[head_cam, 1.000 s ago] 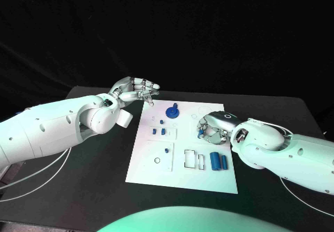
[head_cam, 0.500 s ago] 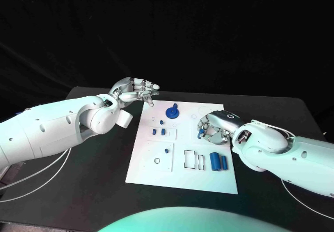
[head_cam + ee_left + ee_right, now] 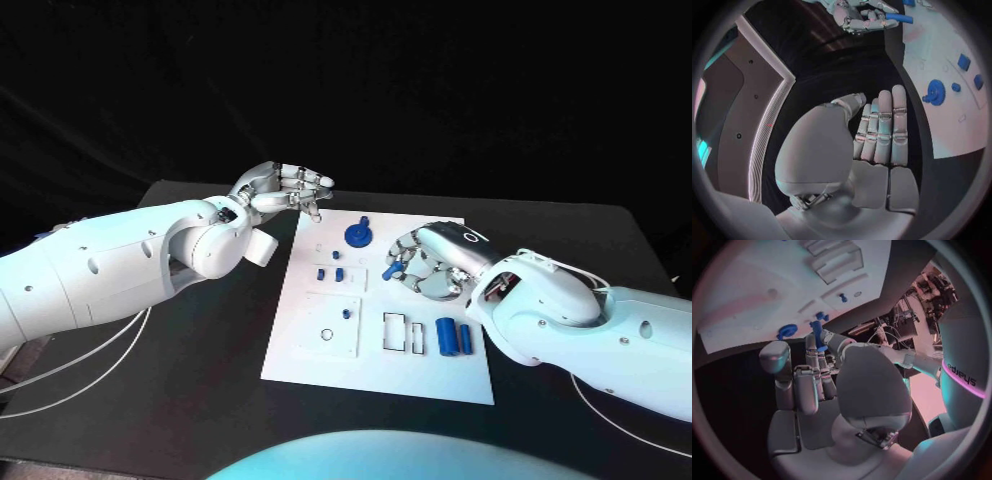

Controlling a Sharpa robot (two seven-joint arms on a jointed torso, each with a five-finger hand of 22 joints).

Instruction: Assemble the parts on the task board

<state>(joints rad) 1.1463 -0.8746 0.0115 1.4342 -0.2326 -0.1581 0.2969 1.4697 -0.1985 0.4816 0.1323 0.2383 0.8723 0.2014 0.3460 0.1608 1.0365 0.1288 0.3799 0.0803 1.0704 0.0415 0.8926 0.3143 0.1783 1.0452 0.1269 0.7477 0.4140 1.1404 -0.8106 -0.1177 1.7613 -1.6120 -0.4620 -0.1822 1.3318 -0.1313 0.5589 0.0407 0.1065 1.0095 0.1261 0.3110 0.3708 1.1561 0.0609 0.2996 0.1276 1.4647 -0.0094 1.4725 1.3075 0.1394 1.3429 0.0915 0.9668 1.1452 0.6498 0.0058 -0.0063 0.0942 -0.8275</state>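
The left hand (image 3: 283, 187) is held above the black table (image 3: 188, 330) just off the far left corner of the task board (image 3: 317, 365); its fingers are curled loosely together and nothing is held in them. On the board, a blue gear (image 3: 358, 235) is seen near the far edge, small blue pegs (image 3: 329, 271) below it, and two blue cylinders (image 3: 456, 337) lie side by side toward the near right. Over the board's right half, a blue part (image 3: 817, 333) is pinched in the fingertips of the right hand (image 3: 428, 266), clear of the surface.
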